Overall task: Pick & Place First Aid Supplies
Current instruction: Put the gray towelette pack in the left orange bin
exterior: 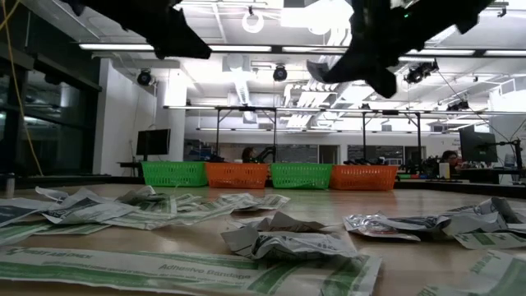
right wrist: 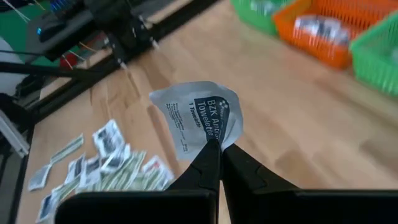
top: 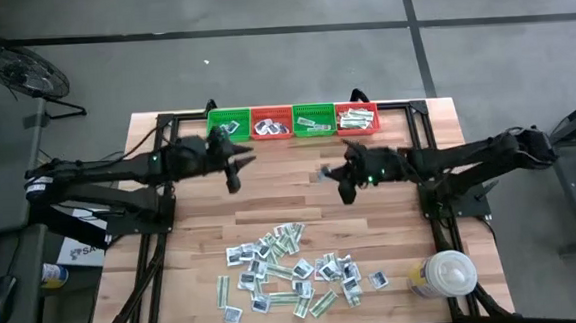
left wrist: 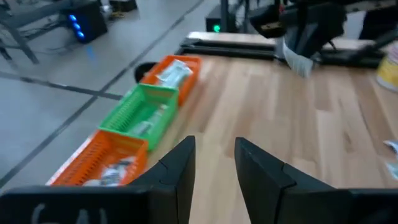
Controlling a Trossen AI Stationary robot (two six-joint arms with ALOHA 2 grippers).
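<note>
The wooden table (top: 300,196) carries a row of four baskets (top: 293,121) along its far edge, green and orange by turns, and a loose pile of packets (top: 295,271) near the front edge, with a white round container (top: 445,274) beside it. The right gripper (right wrist: 214,149) hangs over mid-table, well short of the baskets, its fingers pinched together on the corner of one towelette packet (right wrist: 199,118). The left gripper (left wrist: 214,162) hovers near the baskets with fingers apart, holding nothing. That corner grip looks thin: a quick swing could let the packet twist free, or it could flutter past the basket rim on release.
</note>
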